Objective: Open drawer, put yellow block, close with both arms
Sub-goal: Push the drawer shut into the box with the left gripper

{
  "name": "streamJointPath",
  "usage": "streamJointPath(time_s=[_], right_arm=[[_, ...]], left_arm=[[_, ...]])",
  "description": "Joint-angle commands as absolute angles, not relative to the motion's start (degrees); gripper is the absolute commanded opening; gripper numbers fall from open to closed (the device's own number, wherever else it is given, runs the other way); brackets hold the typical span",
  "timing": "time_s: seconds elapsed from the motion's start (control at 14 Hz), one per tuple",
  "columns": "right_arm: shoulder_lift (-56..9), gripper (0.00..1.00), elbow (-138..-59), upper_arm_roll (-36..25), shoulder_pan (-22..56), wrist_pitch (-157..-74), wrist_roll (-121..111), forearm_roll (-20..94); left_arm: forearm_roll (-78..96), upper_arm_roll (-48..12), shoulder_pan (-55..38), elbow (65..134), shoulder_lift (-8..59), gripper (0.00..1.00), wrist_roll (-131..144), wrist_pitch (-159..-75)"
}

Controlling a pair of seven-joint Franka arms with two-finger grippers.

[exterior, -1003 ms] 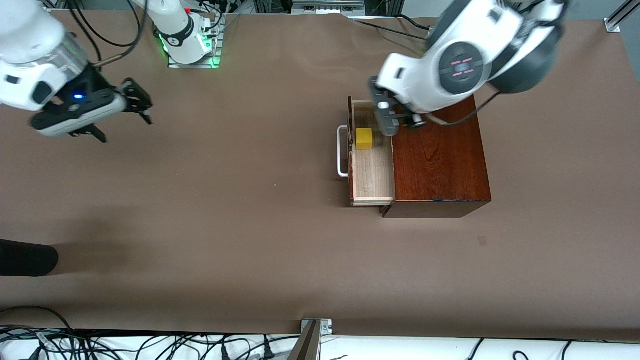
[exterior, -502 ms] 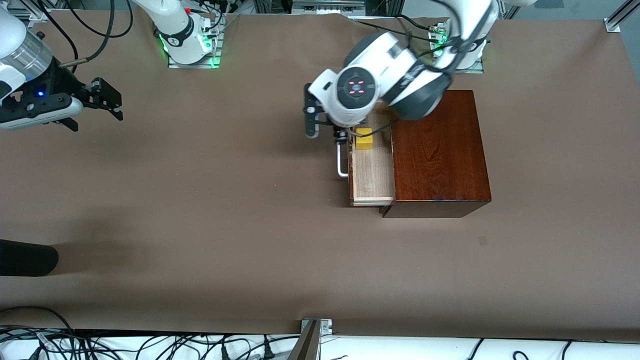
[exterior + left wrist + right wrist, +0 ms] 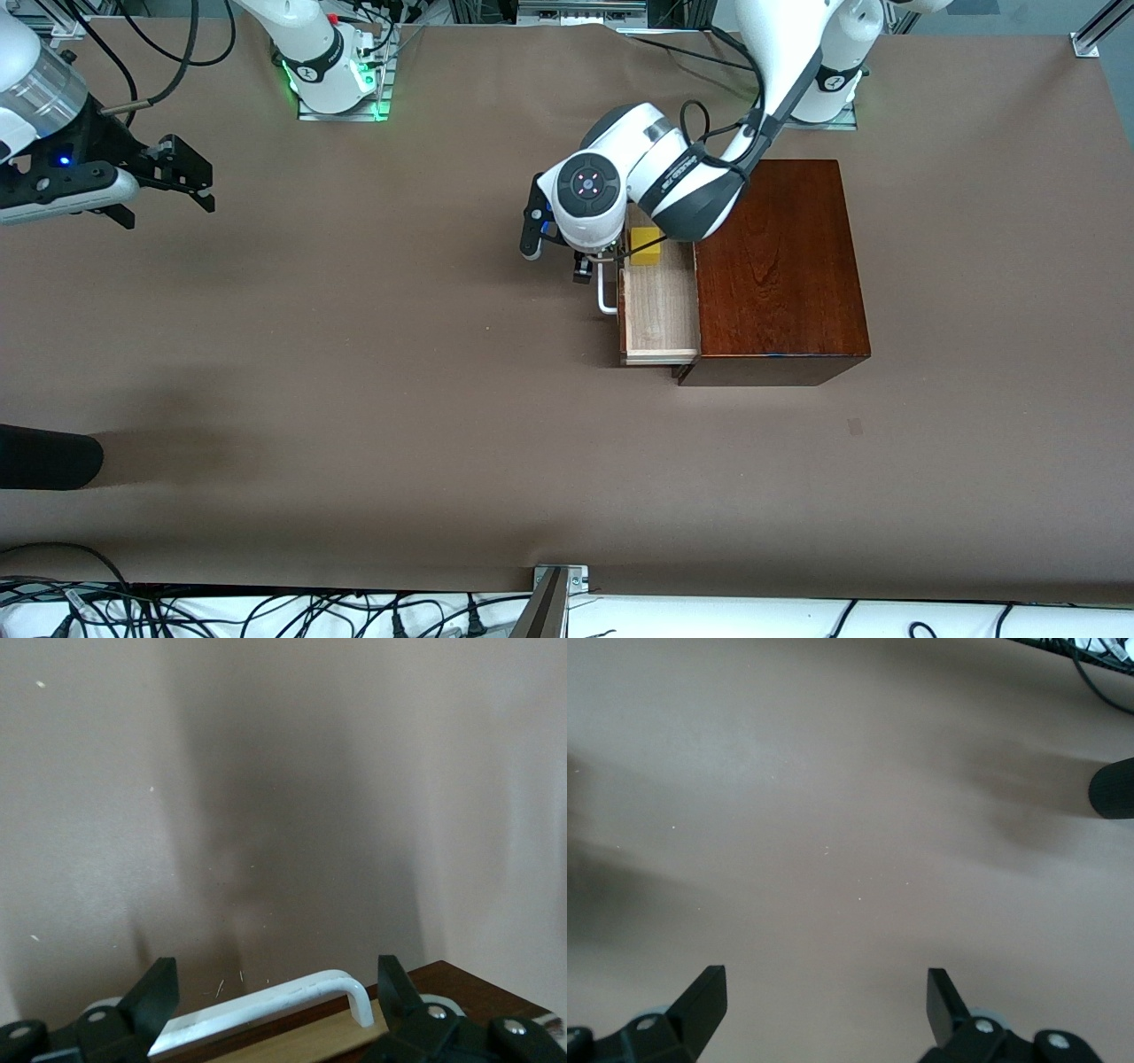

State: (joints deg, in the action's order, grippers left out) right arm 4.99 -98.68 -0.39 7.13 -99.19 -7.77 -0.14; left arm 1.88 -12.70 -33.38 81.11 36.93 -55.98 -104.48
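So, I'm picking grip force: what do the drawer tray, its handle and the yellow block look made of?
The drawer tray looks like pale unfinished wood, with visible grain. Its handle looks like white painted metal or plastic, a smooth bent bar. The yellow block is matte with crisp edges, possibly painted wood or foam. The left gripper hangs open over the handle.

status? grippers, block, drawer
Left gripper open over drawer handle. Right gripper open, waiting at its table end. Yellow block in open drawer. Nothing blocking.

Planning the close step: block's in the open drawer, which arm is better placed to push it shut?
Left. The left gripper hangs open over the drawer's white handle, by the yellow block. The right gripper waits open over bare table near its own end.
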Motion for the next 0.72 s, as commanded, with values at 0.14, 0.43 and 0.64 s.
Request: streamJointPath(time_s=[0.14,0.43,0.64], right_arm=[[3.78,1.0,-96.6,-0.35,6.68,-97.65,-7.38,0.88],[3.34,1.0,-95.8,-0.26,6.77,-97.47,-7.47,0.88],[3.25,1.0,-95.8,-1.14,6.59,-93.53,-7.03,0.88]], left_arm=[[-1.04,-12.39,-33.4,80.86,38.41,1.0,-58.01,-104.16],[-1.23,-11.34,-31.39,80.77,38.06,1.0,-58.1,-98.89],[-4.47,-11.42,-30.15,80.68,37.62,1.0,-58.1,-95.11]])
